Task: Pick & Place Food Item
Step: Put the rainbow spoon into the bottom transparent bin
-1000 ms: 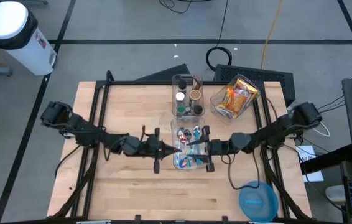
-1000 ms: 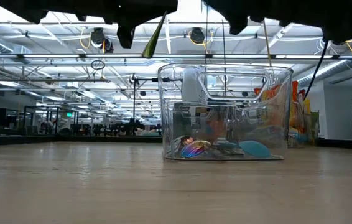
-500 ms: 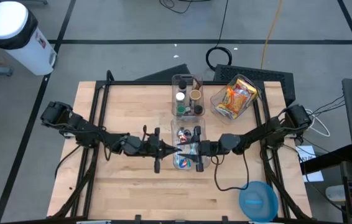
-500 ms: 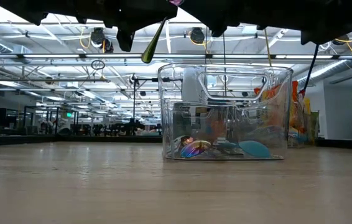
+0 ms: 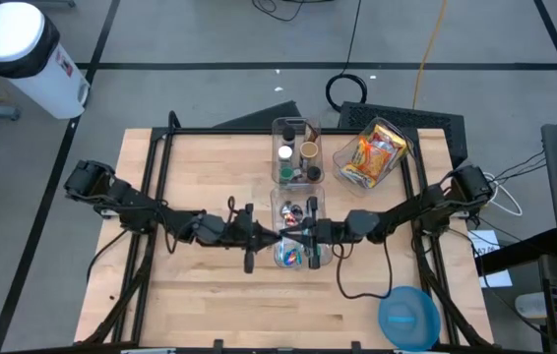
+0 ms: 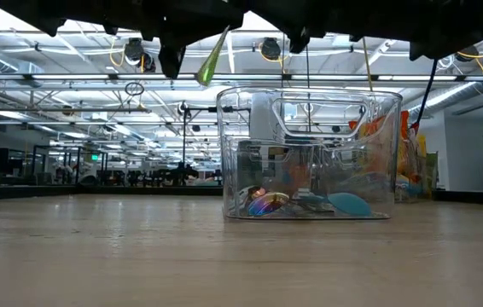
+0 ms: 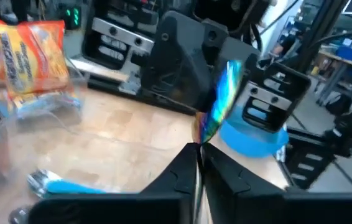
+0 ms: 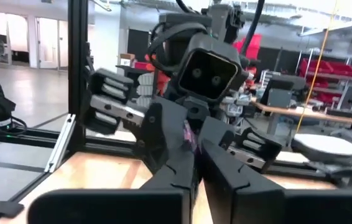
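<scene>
My left gripper [image 7: 199, 149] is closed on a small metal spoon [image 7: 218, 102], held above the clear bin [image 5: 296, 228] at the middle of the table [image 5: 200, 305]. My right gripper [image 8: 196, 146] meets it head-on from the other side, and its fingers are pressed together on the far end of the same spoon.

Spoon appearance:
- Thin, flat and iridescent, with blue, green, yellow and pink reflections in the left wrist view
- Stands upright, edge-on, between the two sets of fingertips
- In the low view it shows as a narrow yellow-green sliver [image 6: 212, 58] hanging from the arms, just above the bin's left rim and clear of it

The bin holds further spoons on its floor, among them a rainbow one [image 6: 264, 205] and a pale blue one [image 6: 347, 203].

Surroundings, moving outward:
- A second clear bin with jars [image 5: 296, 153], touching the first bin on its far side
- A tilted clear container of orange snack bags [image 5: 371, 154], near the far right corner
- A blue plate [image 5: 408, 318], at the near right edge

Changes from one second earlier:
- The right arm has advanced toward the left, so the two grippers now meet over the bin
- The right fingers, then parted, have closed
- The left gripper remains clamped in the same place
</scene>
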You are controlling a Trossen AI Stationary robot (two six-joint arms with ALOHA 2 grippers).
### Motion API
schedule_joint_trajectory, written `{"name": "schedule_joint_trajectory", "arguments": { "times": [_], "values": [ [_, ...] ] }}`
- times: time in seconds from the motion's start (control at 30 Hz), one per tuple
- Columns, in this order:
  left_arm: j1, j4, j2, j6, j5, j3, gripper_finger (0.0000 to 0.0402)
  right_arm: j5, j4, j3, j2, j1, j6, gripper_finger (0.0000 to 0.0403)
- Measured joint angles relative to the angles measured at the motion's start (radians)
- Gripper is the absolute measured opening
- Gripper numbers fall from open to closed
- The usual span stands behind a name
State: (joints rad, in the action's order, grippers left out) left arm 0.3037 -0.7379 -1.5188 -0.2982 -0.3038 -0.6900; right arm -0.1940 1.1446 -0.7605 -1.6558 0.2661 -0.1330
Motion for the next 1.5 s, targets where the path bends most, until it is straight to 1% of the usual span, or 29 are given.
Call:
{"name": "schedule_joint_trajectory", "arguments": {
  "times": [0.07,0.17,0.3,0.4,0.5,0.6,0.73,0.87,0.97,1.3,1.5],
  "values": [
    [0.001,0.019,0.000,-0.005,0.013,0.000,0.0040,0.003,-0.017,0.000,0.002,-0.001,0.014,0.0004],
    [0.008,0.031,0.007,0.080,0.023,0.000,0.0087,0.015,-0.103,0.002,0.049,0.000,0.020,0.0003],
    [0.044,0.047,0.055,0.168,-0.010,-0.001,0.0166,0.018,-0.293,0.001,0.161,0.005,0.022,0.0002],
    [0.073,0.109,0.106,0.202,-0.018,0.000,0.0218,0.009,-0.440,0.003,0.244,0.005,0.023,0.0002],
    [0.087,0.156,0.135,0.210,-0.021,-0.001,0.0255,-0.023,-0.535,0.030,0.297,0.002,0.064,0.0001],
    [0.093,0.163,0.139,0.208,-0.023,-0.001,0.0279,-0.033,-0.589,0.066,0.311,-0.019,0.128,0.0001],
    [0.091,0.182,0.133,0.200,-0.023,-0.001,0.0293,-0.020,-0.590,0.116,0.301,-0.059,0.200,0.0001],
    [0.087,0.196,0.132,0.181,-0.023,0.000,0.0294,0.073,-0.596,0.151,0.279,-0.101,0.280,0.0001],
    [0.083,0.205,0.132,0.181,-0.021,0.000,0.0294,0.119,-0.585,0.164,0.271,-0.117,0.318,0.0001],
    [0.083,0.220,0.132,0.177,-0.021,0.000,0.0294,0.120,-0.589,0.189,0.270,-0.121,0.335,0.0001],
    [0.083,0.220,0.132,0.177,-0.021,0.000,0.0294,0.121,-0.568,0.189,0.228,-0.121,0.365,0.0001]
  ]
}}
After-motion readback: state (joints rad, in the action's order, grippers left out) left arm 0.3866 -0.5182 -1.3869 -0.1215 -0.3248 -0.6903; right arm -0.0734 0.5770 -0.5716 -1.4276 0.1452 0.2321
